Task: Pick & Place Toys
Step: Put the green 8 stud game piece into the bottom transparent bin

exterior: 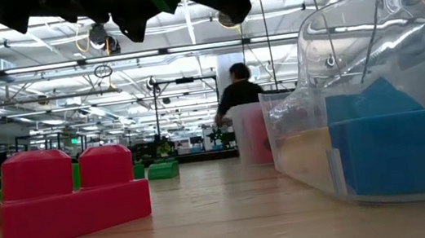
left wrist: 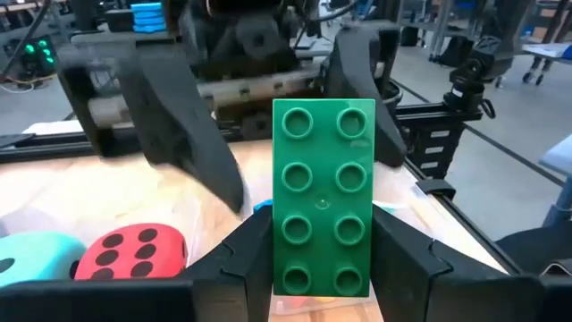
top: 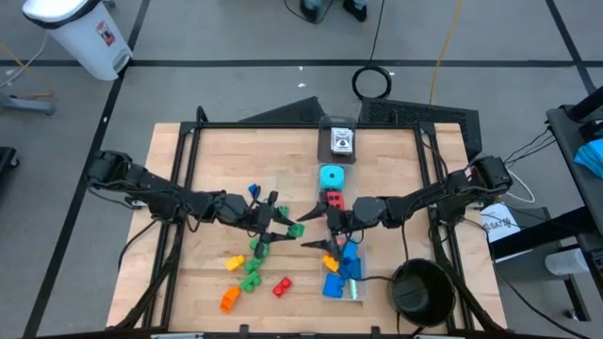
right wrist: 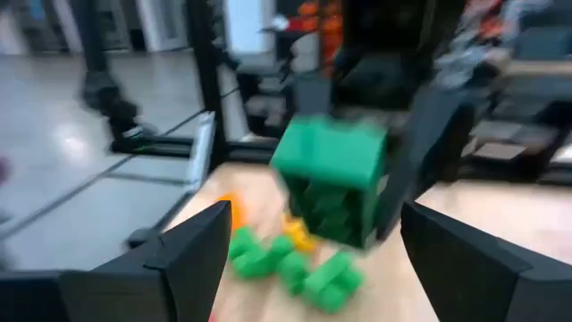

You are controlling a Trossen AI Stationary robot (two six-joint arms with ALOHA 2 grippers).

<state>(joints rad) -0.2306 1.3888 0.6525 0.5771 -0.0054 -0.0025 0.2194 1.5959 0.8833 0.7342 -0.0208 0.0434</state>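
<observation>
A green eight-stud brick (left wrist: 322, 197) hangs above the middle of the table with my left gripper (top: 285, 228) shut on it. My right gripper (top: 316, 231) faces it from the table's right, open. Its two fingers (left wrist: 183, 134) stand apart on either side of the brick's free end (right wrist: 331, 174) without touching it. Loose toys lie on the wood below: green bricks (top: 252, 270), a yellow one (top: 236, 263), an orange one (top: 230, 298), a red one (top: 282, 285). A cyan die (top: 331, 175) and a red die (top: 334, 200) sit farther back. My left gripper pinches the brick's two long sides (left wrist: 282, 268) between its two fingers, at the lower end. The fingers come about level from the table's left and run across the upright brick. The brick sticks up above the fingertips, studs toward the wrist camera, lifted clear of the table.
A clear box (top: 344, 273) holding blue bricks stands near the front, right of centre, large in the low view (exterior: 376, 114). A black bowl (top: 421, 287) sits at the front right. A small box (top: 339, 141) stands at the far middle. A person (exterior: 238, 91) is in the room beyond.
</observation>
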